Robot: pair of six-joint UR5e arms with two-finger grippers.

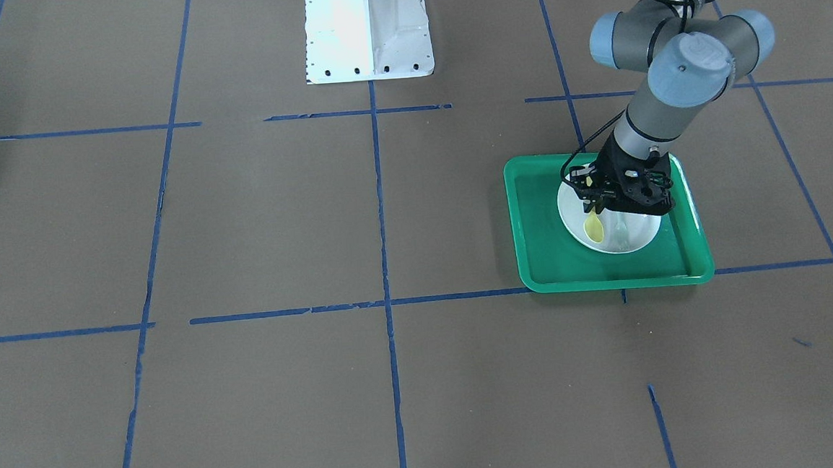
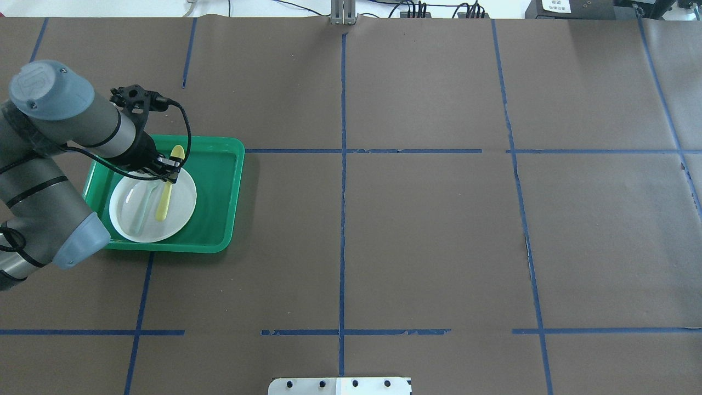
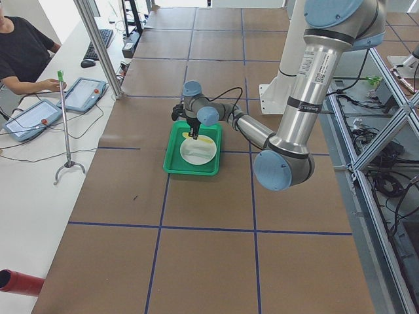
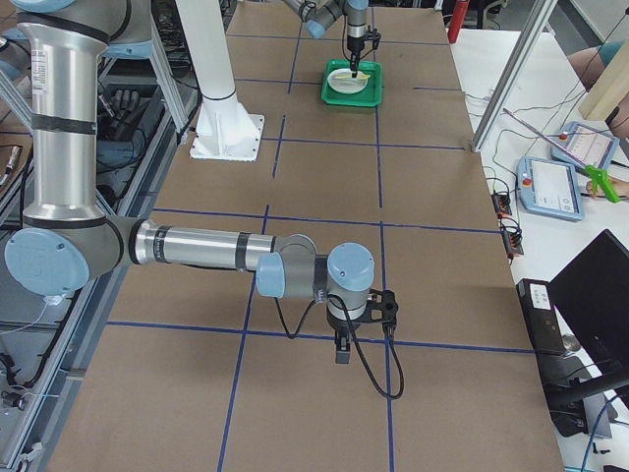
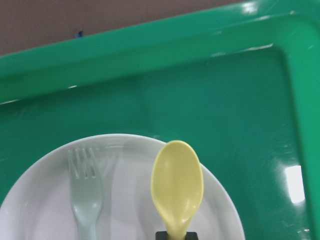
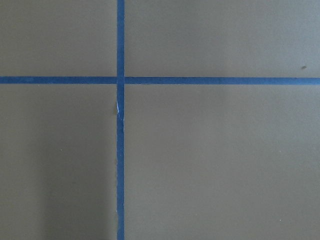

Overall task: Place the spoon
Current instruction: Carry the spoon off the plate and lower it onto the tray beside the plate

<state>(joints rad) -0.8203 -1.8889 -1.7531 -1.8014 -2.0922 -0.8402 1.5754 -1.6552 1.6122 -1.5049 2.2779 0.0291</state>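
Front-facing view: the left pincer [image 1: 594, 208] hangs over the white plate [image 1: 637, 241] in the green tray [image 1: 544, 259], apparently pinching the yellow spoon [image 1: 594, 229] by its handle.
Overhead view: the spoon's long axis runs near to far, bowl at the far end, with the fork [image 2: 140, 211] parallel just to its left.
Right-side view: the right pincer [image 4: 342, 349] is well apart; whether it is spread or pressed together cannot be told.
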